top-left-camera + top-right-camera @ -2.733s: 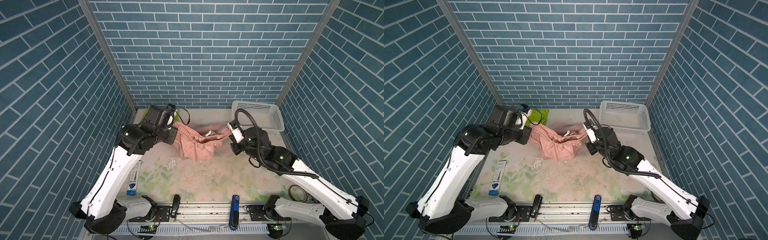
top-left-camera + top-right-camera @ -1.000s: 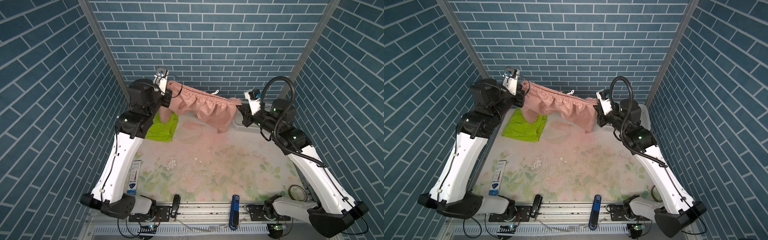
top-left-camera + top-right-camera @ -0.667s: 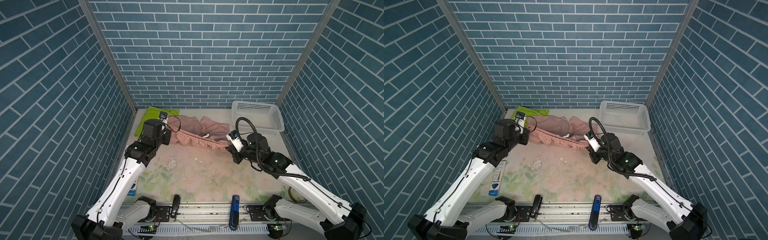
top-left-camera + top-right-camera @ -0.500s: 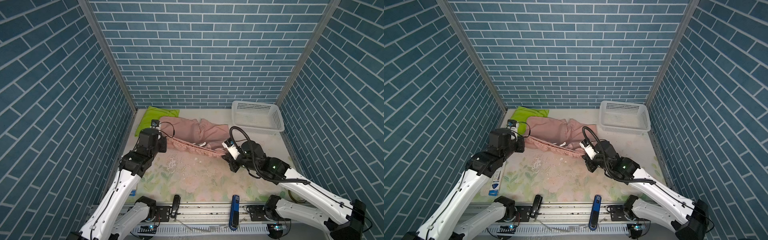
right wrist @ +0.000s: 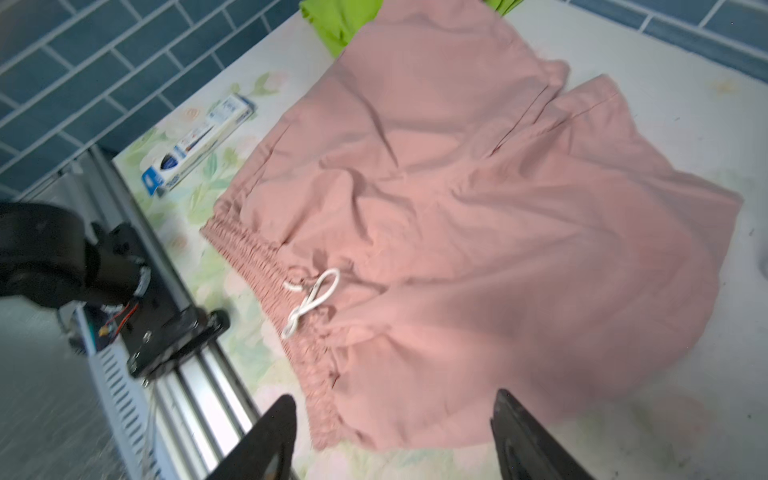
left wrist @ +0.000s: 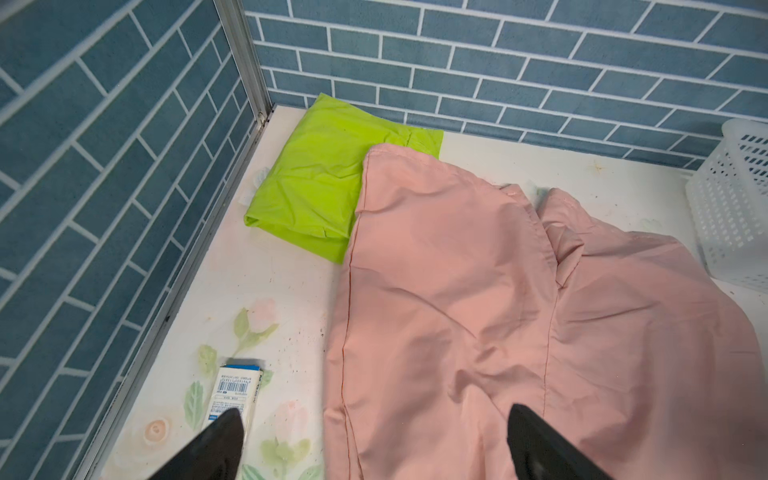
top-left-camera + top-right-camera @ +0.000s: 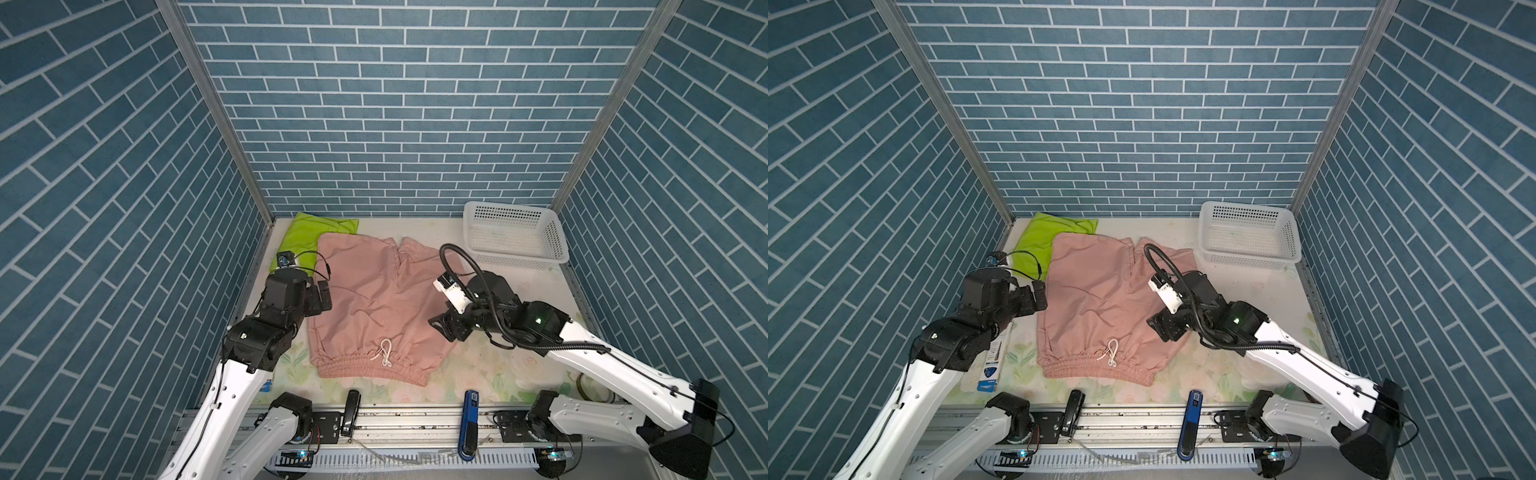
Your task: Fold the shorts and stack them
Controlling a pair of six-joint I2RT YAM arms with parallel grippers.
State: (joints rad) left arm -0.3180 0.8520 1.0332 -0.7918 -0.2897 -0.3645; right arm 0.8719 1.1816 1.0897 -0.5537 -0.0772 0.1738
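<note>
The salmon-pink shorts (image 7: 374, 307) (image 7: 1100, 307) lie spread flat on the floral table, gathered waistband and white drawstring (image 7: 385, 352) toward the front edge. The lime-green shorts (image 7: 307, 237) (image 6: 316, 174) lie folded in the back left corner, one edge under a pink leg. My left gripper (image 7: 322, 297) (image 6: 372, 411) is open, high over the pink shorts' left side seam, holding nothing. My right gripper (image 7: 446, 328) (image 5: 393, 397) is open over the right end of the waistband, also holding nothing.
A white perforated basket (image 7: 557, 245) stands at the back right. A toothpaste box (image 7: 994, 357) (image 6: 235, 390) lies along the left edge beside my left arm. A tape roll (image 7: 590, 384) sits at the front right. A black tool (image 7: 351, 409) and a blue one (image 7: 469, 419) rest on the front rail.
Both grippers brought the pink shorts down from a raised, stretched hold, drew them toward the front and laid them flat. Both then opened and let go of the waistband.
</note>
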